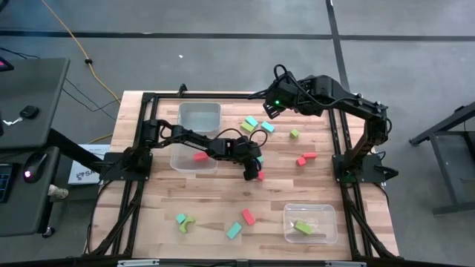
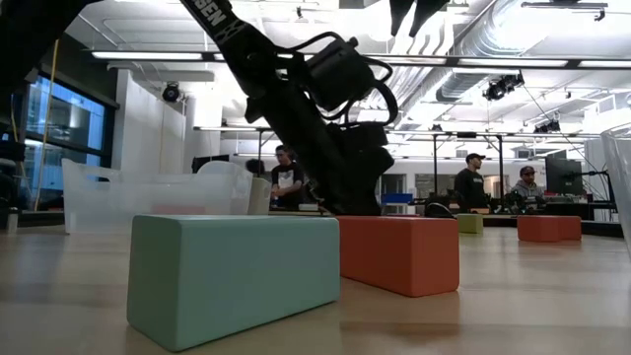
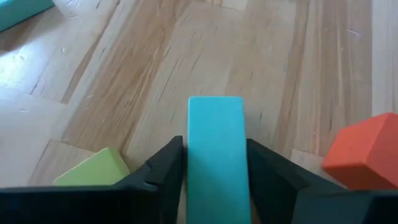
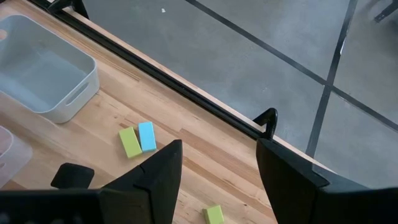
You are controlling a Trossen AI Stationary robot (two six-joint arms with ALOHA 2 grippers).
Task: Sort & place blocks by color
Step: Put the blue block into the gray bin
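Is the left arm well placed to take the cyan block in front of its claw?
Probably yes: the left claw has its fingers on both sides of the cyan block, and nothing lies between them.

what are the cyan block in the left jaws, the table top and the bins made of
Cyan block: looks like painted wood or dense foam, matte, no visible grain; hard to say which.
Table top: light wooden planks, with visible grain and seams.
Bins: clear, slightly frosted plastic; the table shows through.

Bright overhead ceiling strips, soft shadows, low-view foreground blurred.
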